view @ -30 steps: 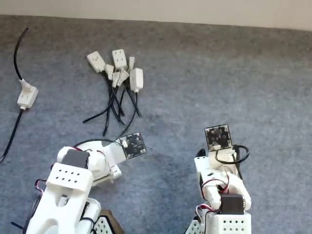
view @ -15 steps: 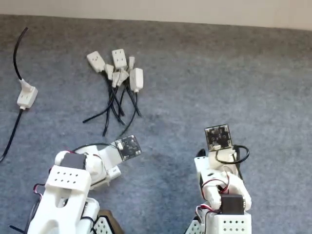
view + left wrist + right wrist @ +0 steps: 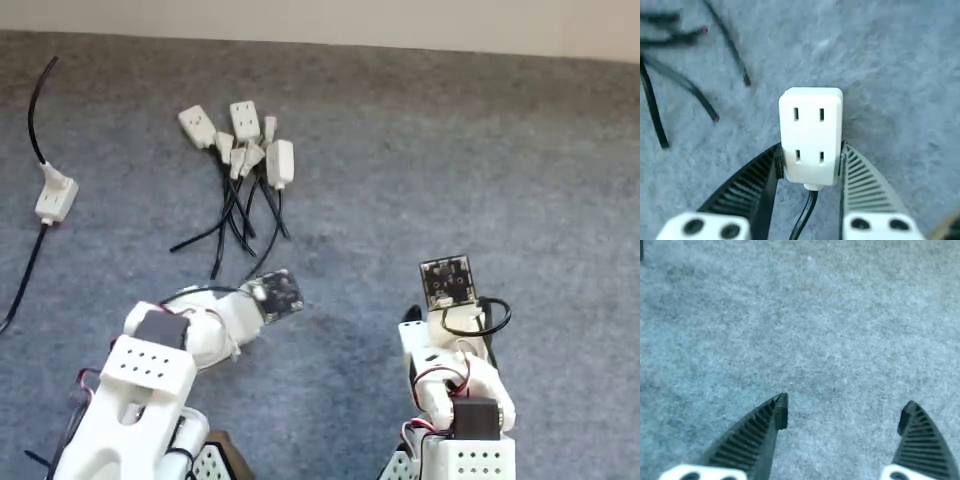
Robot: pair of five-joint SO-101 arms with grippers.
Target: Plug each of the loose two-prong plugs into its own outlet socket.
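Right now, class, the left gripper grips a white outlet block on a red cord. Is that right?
Not quite: the cord is not red. The left wrist view shows the left gripper gripping a white outlet block on a black cord.

Plug cluster (image 3: 245, 150) behind left arm (image 3: 150, 370), plug already in a socket far left, socket (image 3: 811, 135) in left tool (image 3: 811, 150)
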